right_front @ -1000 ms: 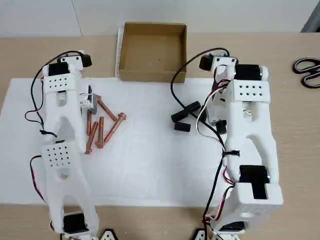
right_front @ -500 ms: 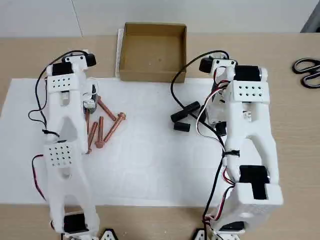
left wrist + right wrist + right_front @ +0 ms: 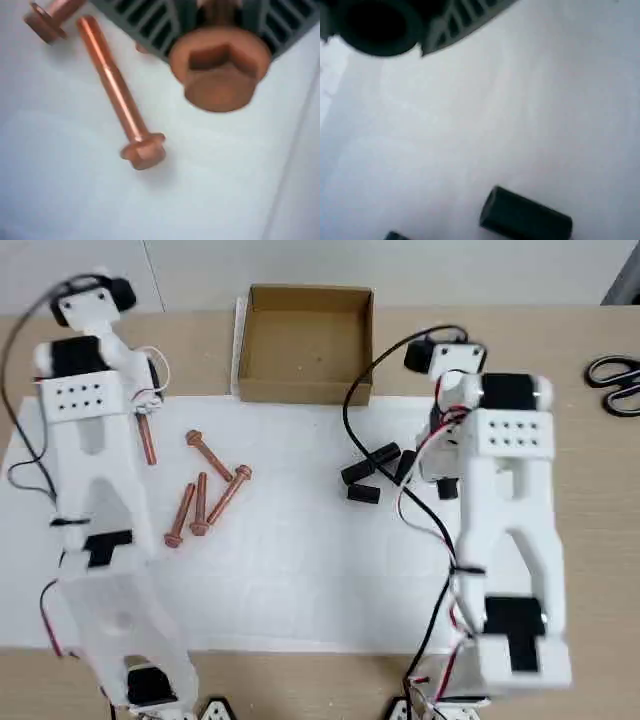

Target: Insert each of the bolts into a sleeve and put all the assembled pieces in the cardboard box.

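Copper-coloured held bolt (image 3: 147, 440) is now off the sheet. The left gripper (image 3: 146, 412) is clamped on its shank behind the head. Since the earlier frames the left arm has risen from the pile and stands higher, nearer the sheet's far left corner. The count on the sheet is down from five to four loose bolts (image 3: 207, 455), otherwise undisturbed. The right arm has lifted slightly too. The right gripper (image 3: 412, 468) is closed on the held sleeve (image 3: 377, 25), which now sits to the right of the four loose sleeves (image 3: 371, 462).

Surroundings: a white sheet (image 3: 300, 570) covers the middle of the wood worktop (image 3: 580, 490). The cardboard box (image 3: 243, 340) sits open-topped at the sheet's far edge, between the arms. Scissors (image 3: 615, 385) lie at the right edge of the worktop. A black cable (image 3: 350, 410) from the right arm loops past the box's near right corner, close to the loose sleeves. The right arm's body covers the sheet to the right of them.

Appearance: the bolts have smooth shanks and flanged hex heads. In the left wrist view the held bolt's head faces the camera between dark ribbed fingers (image 3: 145, 20). The sleeves are short matte black cylinders. The held one is seen end-on, showing a dark bore, and a loose one lies on its side.
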{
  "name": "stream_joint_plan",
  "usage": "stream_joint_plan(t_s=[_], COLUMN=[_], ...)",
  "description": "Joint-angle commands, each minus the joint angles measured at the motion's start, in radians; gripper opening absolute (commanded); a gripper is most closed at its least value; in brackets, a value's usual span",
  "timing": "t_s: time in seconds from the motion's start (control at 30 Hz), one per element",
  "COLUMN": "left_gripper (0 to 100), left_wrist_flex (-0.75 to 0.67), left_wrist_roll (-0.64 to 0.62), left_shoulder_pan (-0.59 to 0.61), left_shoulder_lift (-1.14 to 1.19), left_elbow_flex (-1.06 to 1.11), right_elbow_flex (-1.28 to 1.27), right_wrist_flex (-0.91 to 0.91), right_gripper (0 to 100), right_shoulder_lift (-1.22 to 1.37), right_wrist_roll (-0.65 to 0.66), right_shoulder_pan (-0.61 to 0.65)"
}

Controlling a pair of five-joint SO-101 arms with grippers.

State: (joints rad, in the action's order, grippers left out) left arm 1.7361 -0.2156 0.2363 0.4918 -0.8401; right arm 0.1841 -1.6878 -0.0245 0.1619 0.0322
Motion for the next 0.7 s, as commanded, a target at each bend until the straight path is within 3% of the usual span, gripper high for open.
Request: stream_joint_plan(t_s=[0.0,0.23,0.4,0.57,0.67], left_gripper=[1,1,1,1,1], left_wrist_flex=[0.018,0.017,0.009,-0.219,-0.394], left_wrist_roll=[0.014,0.035,0.183,0.164,0.023], left_shoulder_pan=[-0.026,-0.097,-0.210,-0.275,-0.302], left_shoulder_lift=[-0.264,-0.712,-0.977,-1.138,-1.197], left_elbow_flex=[0.071,0.409,0.728,1.017,1.170], right_elbow_flex=[0.003,-0.229,-0.534,-0.902,-1.142], right_wrist_flex=[-0.019,-0.021,0.048,0.297,0.444], right_gripper=[0.6,0.6,0.6,0.6,0.6], right_shoulder_lift=[-0.245,-0.711,-1.038,-1.333,-1.489], right_wrist_roll=[0.008,0.009,0.008,0.008,0.000], right_shoulder_pan=[0.028,0.136,0.173,0.189,0.229])
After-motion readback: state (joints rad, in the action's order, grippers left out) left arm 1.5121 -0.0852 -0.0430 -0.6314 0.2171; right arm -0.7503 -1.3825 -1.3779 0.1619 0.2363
